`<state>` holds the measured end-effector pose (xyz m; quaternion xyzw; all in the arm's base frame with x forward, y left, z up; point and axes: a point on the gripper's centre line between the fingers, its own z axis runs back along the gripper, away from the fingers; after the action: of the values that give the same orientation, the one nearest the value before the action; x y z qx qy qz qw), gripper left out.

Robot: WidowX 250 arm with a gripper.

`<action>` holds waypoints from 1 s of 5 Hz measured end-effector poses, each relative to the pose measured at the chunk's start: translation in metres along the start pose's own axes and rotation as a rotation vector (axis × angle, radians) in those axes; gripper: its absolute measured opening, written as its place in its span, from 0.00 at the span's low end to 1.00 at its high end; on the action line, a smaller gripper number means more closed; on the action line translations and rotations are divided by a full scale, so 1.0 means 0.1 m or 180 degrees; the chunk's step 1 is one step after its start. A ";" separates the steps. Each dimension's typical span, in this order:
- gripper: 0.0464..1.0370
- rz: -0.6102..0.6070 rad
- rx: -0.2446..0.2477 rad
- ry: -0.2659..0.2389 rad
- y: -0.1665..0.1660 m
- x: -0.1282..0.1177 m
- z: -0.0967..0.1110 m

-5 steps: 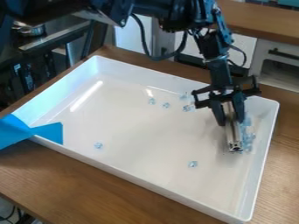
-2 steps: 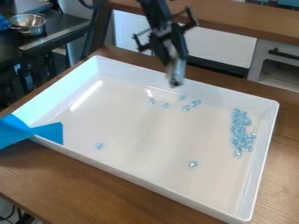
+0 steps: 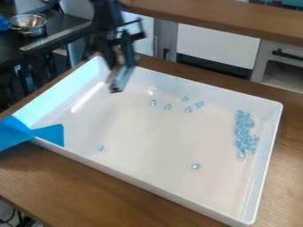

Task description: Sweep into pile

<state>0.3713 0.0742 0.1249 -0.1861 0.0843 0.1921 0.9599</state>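
Take the tray (image 3: 145,179) as the clock: up at eleven hangs the gripper (image 3: 121,70), claw closed in around a slim sweeping tool (image 3: 117,85), gripped high so its lower end is free to push. The tool's end sits above the tray, clear of every bead, presumably so it can travel without scattering them. And there's the pile (image 3: 244,135), hugging three o'clock near the side wall, which likely serves as a backstop. Blue tape (image 3: 48,134) sits at nine, probably pinning the tray against the sweeps.

Now the count! One tool, one tray, one pile, too tightly packed to number. Strays: one bead (image 3: 100,147) near nine, another (image 3: 196,166) between four and five, and from twelve to one a loose band (image 3: 188,109) of five or six, two possibly touching. Mostly gathered, it seems; those outliers look next.
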 end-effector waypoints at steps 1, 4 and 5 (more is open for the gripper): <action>0.32 0.0553 0.0124 0.0129 0.35 -0.07 -0.09; 0.32 0.0763 0.0560 -0.0096 0.66 -0.26 -0.43; 0.32 0.0752 0.0596 -0.0224 0.61 -0.26 -0.55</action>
<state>0.3179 0.0959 0.0606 -0.0776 0.0895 0.3014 0.9461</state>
